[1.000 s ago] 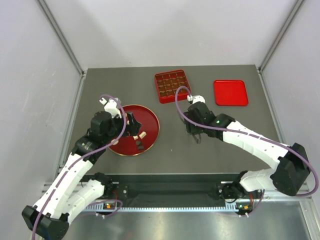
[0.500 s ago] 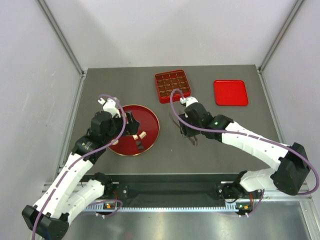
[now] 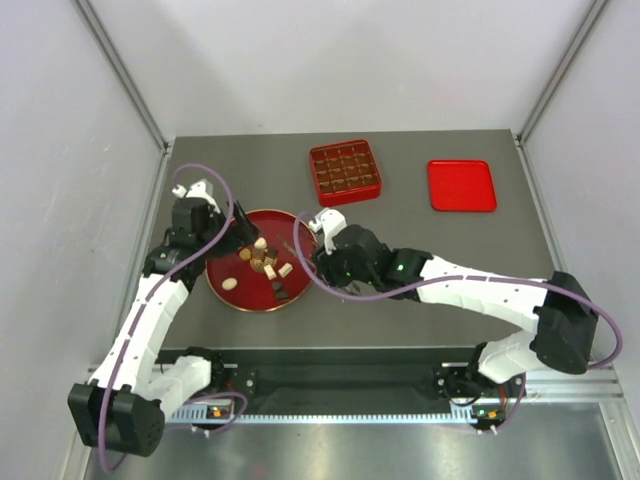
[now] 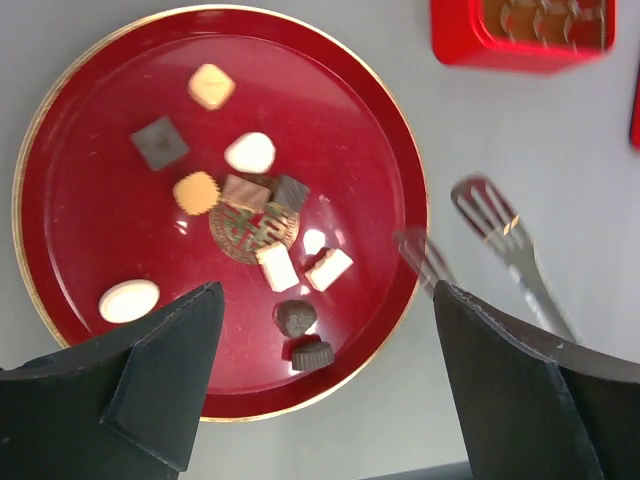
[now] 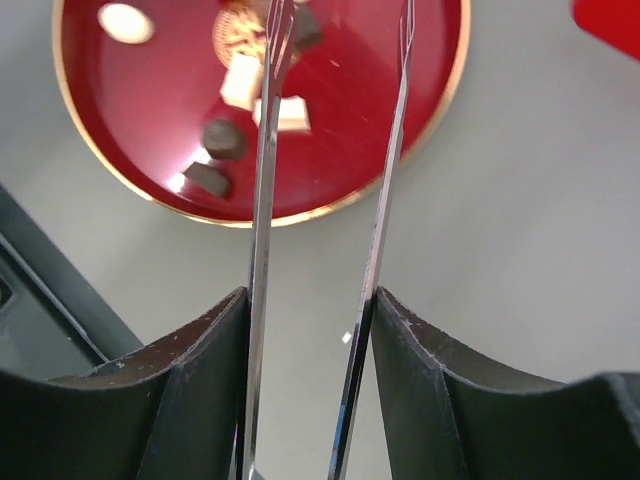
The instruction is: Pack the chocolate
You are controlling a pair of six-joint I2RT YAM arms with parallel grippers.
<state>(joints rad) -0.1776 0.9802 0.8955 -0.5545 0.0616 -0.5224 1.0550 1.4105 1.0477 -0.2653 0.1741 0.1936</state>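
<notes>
The chocolate (image 3: 265, 264) is several small white, tan and dark pieces lying on a round red plate (image 3: 226, 268). In the left wrist view they are scattered across the plate (image 4: 90, 210), among them a white oval (image 4: 130, 300) and a dark cup (image 4: 312, 354). My left gripper (image 4: 327, 295) hangs open and empty above the plate. My right gripper (image 5: 308, 300) is shut on metal tongs (image 5: 263, 200). The tongs' two blades stand apart, with their tips over the plate (image 5: 350, 120) near the pieces (image 5: 225, 138). Nothing shows between the blades.
A square red box (image 3: 345, 171) with compartments stands behind the plate, and also shows in the left wrist view (image 4: 455, 35). Its flat red lid (image 3: 461, 185) lies at the back right. The tongs (image 4: 500, 225) appear right of the plate.
My left arm has pulled back to the left, uncovering the pieces on the plate. My right arm has swung left with the tongs to the plate's right rim.
</notes>
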